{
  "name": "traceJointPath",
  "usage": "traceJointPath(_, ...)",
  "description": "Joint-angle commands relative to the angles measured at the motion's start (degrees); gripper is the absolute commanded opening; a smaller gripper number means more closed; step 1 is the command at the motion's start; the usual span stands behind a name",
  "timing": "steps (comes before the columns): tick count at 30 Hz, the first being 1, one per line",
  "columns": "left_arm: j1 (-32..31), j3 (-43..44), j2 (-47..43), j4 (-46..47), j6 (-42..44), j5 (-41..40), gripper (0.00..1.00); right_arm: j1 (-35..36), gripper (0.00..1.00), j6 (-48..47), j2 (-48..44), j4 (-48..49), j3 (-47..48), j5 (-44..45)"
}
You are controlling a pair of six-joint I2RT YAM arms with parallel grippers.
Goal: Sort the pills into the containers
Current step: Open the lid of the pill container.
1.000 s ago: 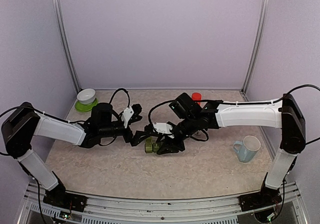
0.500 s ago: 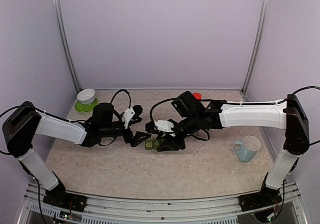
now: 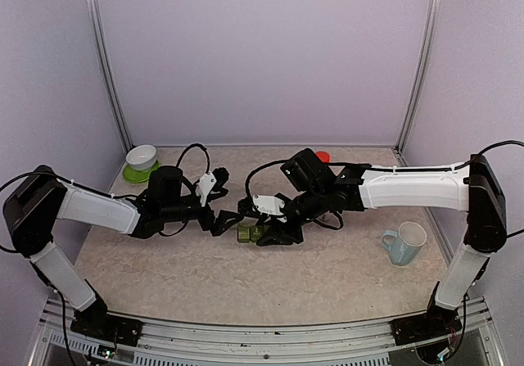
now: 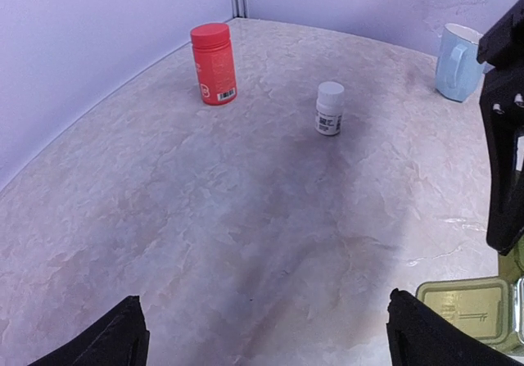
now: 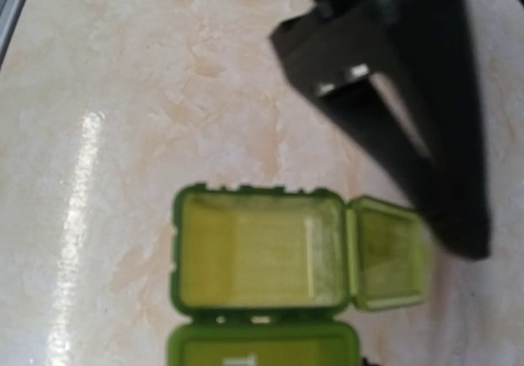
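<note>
The containers (image 3: 248, 233) are a small green strip held above mid-table. In the right wrist view one compartment (image 5: 258, 251) stands open and empty, its lid (image 5: 385, 255) flipped to the right, and the compartment below it (image 5: 262, 345) is closed. My right gripper (image 3: 265, 231) sits at the strip's right end and appears shut on it; its own fingers are out of the wrist view. My left gripper (image 3: 223, 216) is open just left of the strip, and one of its fingers (image 5: 409, 112) hangs over the open lid. No pills are in view.
A red bottle (image 4: 213, 63) and a small white bottle (image 4: 330, 108) stand at the back. A pale blue mug (image 3: 405, 241) is at the right, and a white bowl (image 3: 142, 156) on a green dish sits at the back left.
The left gripper has barely moved. The right gripper and the strip have shifted slightly away from the arm bases.
</note>
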Motion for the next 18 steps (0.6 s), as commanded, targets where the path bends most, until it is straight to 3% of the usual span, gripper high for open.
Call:
traceJointPath(1, 1.3, -1.4, -2.4, 3.5, -2.0, -2.8, 0.99, 0.8, 0.33, -0.1, -0.2, -0.4, 0.5, -1.7)
traceJointPath(18, 4.4, -11.6, -11.4, 17.4, -7.8, -18.0, 0.99, 0.1, 0.34, 0.3, 3.4, 2.9, 1.2, 7.4)
